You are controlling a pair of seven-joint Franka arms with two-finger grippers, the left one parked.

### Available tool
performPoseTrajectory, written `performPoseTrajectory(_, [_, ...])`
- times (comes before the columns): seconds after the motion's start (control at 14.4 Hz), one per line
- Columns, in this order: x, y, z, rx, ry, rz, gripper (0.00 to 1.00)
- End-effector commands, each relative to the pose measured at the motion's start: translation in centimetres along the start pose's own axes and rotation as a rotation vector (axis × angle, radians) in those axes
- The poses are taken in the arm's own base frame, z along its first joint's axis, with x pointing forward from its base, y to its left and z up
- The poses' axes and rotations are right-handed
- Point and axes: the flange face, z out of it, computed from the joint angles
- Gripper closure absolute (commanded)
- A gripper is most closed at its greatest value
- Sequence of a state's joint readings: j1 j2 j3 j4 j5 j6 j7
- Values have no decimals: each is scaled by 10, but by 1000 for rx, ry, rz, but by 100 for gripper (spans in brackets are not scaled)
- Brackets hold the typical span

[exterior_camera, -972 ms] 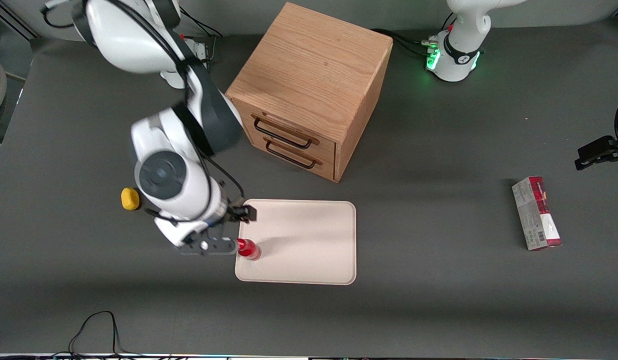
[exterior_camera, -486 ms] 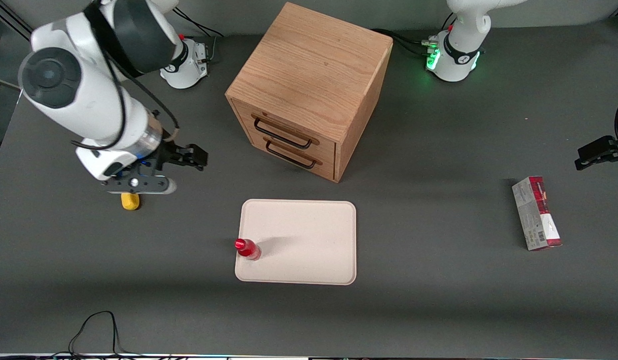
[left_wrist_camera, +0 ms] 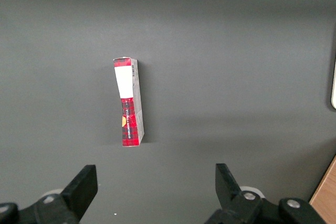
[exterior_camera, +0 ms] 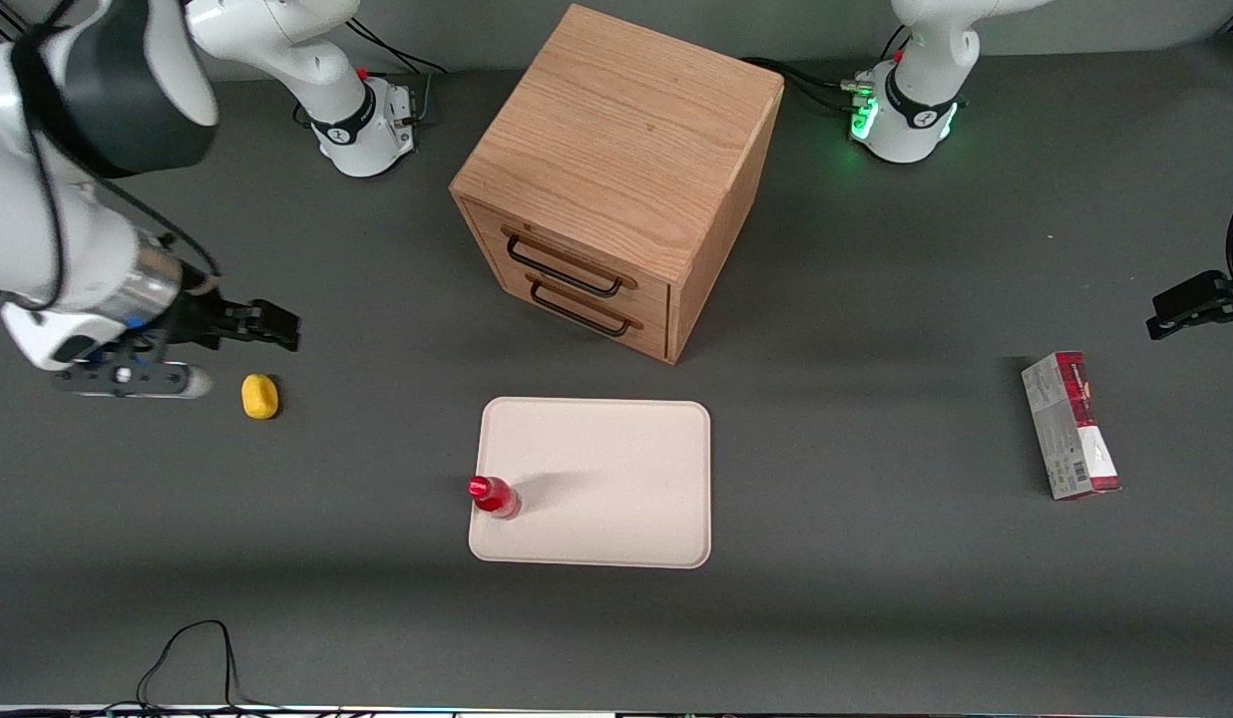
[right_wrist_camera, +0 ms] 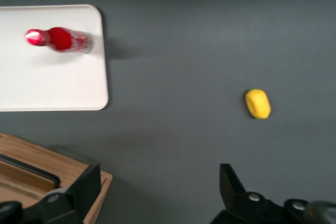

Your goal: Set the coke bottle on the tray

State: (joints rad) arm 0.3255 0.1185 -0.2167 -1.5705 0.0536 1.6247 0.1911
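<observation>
The coke bottle [exterior_camera: 495, 497], glossy red with a red cap, stands upright on the cream tray [exterior_camera: 616, 469]. It is just inside the tray's rim, at the corner nearer the front camera and toward the working arm's end. The right wrist view shows the bottle [right_wrist_camera: 60, 39] on the tray [right_wrist_camera: 52, 85] from above, with nothing touching it. My gripper [exterior_camera: 128, 380] hangs high over the table at the working arm's end, well away from the tray. It is open [right_wrist_camera: 160, 182] and only bare table shows between its fingers.
A yellow lump [exterior_camera: 259, 396] lies on the table beside my gripper, between it and the tray. The wooden drawer box [exterior_camera: 616, 150] stands farther from the front camera than the tray. A red-and-grey carton [exterior_camera: 1070, 424] lies toward the parked arm's end.
My gripper has come away from the bottle, which stays standing on the tray. It has risen and swung toward the working arm's end, passing over the yellow lump.
</observation>
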Motion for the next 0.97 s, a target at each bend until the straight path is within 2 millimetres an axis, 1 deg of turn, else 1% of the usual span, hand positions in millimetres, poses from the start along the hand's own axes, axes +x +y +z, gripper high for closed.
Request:
performPoseTrajectory(0.0, [-27, 36, -5, 29, 27, -36, 0])
performPoseTrajectory(0.07, [-29, 54, -13, 31, 36, -22, 0])
performPoseTrajectory(0.28, [-34, 77, -30, 24, 64, -25, 0])
performPoseTrajectory(0.49, [-38, 86, -44, 22, 86, -36, 0])
performPoseTrajectory(0.62, [-39, 88, -55, 19, 82, -37, 0])
performPoseTrajectory(0.76, [-39, 88, -58, 5, 78, -45, 0])
performPoseTrajectory(0.9, [-38, 89, -57, -15, 77, -92, 0])
